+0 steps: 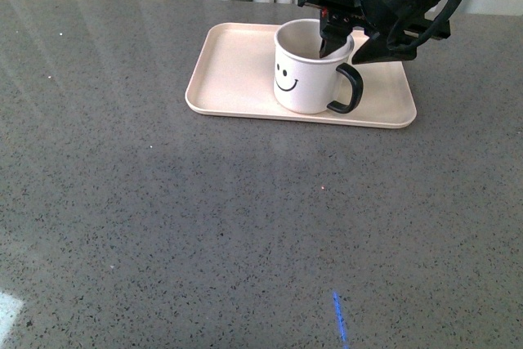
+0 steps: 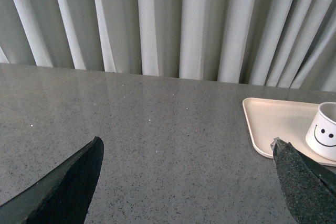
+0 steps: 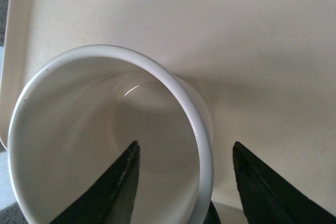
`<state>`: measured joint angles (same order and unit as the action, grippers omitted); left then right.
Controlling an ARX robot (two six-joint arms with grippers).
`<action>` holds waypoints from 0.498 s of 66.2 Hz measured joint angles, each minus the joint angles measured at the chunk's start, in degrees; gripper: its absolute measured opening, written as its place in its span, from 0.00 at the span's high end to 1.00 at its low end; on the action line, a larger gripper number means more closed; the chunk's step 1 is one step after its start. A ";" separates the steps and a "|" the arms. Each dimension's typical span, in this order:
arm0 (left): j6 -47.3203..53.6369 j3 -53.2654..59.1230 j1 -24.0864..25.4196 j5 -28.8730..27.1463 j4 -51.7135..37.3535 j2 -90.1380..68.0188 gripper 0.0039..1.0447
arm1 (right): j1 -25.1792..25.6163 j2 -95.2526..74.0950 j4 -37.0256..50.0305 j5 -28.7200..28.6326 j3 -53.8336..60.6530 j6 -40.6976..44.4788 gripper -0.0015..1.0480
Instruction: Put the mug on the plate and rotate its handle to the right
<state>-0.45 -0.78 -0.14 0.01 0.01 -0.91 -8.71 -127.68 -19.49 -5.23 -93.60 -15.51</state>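
Soft even daylight, pale sheen on the table (image 1: 122,38), right wrist close-up perhaps slightly soft.

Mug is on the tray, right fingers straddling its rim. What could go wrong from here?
The right gripper has one finger inside the cream-white smiley mug, one outside; a slanted lift-off might catch the rim and tip it.
The glossy black handle points right, close below the gripper; a sideways retreat may knock it round.
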 joint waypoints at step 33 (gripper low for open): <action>0.00 0.00 0.00 0.00 0.02 0.00 0.09 | 0.63 -2.10 -5.68 1.14 -8.02 4.79 0.98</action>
<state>-0.45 -0.78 -0.14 0.01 0.03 -0.91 -8.08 -129.78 -25.17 -4.10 -101.62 -10.72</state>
